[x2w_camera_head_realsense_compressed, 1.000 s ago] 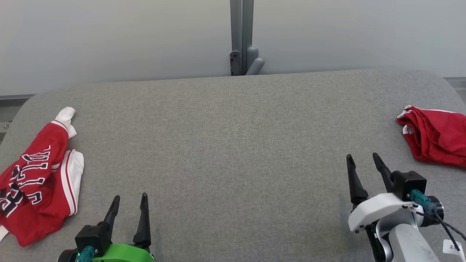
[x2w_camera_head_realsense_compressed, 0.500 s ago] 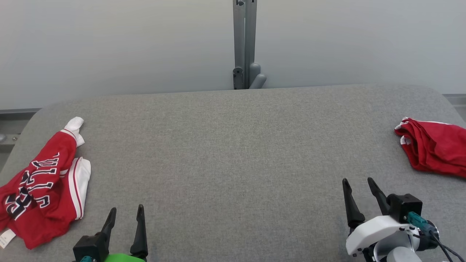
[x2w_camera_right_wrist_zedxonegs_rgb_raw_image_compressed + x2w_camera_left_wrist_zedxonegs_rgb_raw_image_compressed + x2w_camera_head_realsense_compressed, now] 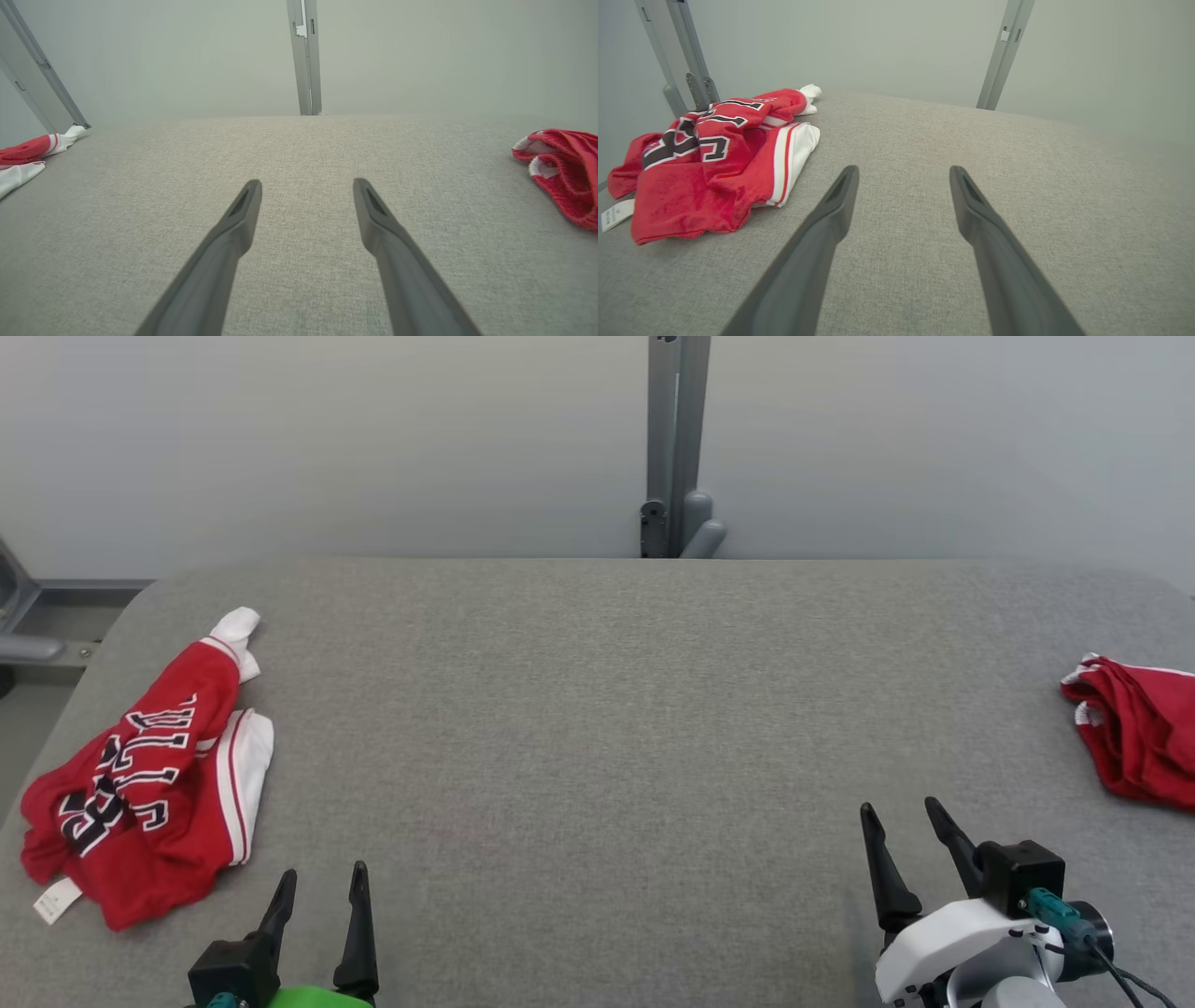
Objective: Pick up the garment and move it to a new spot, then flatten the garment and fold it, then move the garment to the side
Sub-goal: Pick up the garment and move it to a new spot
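A crumpled red jersey with white trim and dark lettering (image 3: pixel 149 784) lies at the left end of the grey padded table (image 3: pixel 597 709); in the left wrist view this jersey (image 3: pixel 714 163) sits left of and beyond the fingers. My left gripper (image 3: pixel 324 873) stands open at the near edge, just right of it, holding nothing. A second bunched red garment (image 3: pixel 1139 747) lies at the right end, cut by the picture's edge. My right gripper (image 3: pixel 899 805) is open and empty, to the near left of that garment (image 3: pixel 570 163).
A grey metal post (image 3: pixel 677 448) rises behind the table's far edge against a pale wall. The table's rounded left edge drops off near the jersey, with a grey frame bar (image 3: pixel 28 649) beyond it. Bare grey fabric spans the stretch between the two garments.
The head camera has turned left and tilted, so the whole picture has shifted right. Both garments lie as before, and both grippers stay open.
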{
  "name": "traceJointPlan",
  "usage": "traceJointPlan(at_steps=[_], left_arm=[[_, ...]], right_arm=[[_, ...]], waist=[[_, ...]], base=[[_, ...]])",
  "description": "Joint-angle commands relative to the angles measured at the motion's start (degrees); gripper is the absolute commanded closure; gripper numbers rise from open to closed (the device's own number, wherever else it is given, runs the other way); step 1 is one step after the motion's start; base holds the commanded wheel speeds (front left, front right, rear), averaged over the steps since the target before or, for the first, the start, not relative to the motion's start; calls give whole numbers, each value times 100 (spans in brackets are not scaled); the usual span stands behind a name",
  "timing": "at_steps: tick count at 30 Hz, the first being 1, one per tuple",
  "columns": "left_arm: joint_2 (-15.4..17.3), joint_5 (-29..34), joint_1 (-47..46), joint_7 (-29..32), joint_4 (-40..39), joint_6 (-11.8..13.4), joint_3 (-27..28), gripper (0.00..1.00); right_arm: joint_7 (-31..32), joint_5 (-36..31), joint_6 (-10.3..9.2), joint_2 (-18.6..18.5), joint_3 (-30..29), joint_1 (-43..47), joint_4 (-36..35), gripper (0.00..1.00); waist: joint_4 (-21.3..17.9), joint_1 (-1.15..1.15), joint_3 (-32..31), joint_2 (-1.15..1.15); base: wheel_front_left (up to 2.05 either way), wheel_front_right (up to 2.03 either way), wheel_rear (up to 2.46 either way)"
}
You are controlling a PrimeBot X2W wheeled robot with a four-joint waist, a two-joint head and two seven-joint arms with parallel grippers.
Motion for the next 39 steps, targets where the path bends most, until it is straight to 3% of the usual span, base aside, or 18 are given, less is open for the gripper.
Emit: traceJointPlan(at_steps=[1, 14, 18, 30, 39], left_arm=[[19, 37, -31, -1, -5, 26, 29, 0], [17, 210, 22, -2, 27, 191, 522, 0], [18, 190, 6, -2, 31, 197, 626, 0], [15, -189, 229, -2, -165, 283, 787, 0], [16, -220, -256, -1, 181, -79, 650, 0]], right_arm=[[-16, -35, -8, -12, 7, 50, -39, 0], [-16, 17, -8, -15, 507, -184, -30, 0], [-17, -19, -8, -15, 654, -252, 16, 0], [-17, -29, -8, -20, 1163, -758, 324, 0], [-17, -204, -8, -20, 794, -507, 209, 0]], waist=[[341, 0, 103, 0], [2082, 0, 303, 0], [2382, 0, 375, 0], [2537, 0, 639, 0], [2478, 0, 678, 0]], base=[[0, 0, 0], [0, 0, 0], [0, 0, 0], [0, 0, 0], [0, 0, 0]])
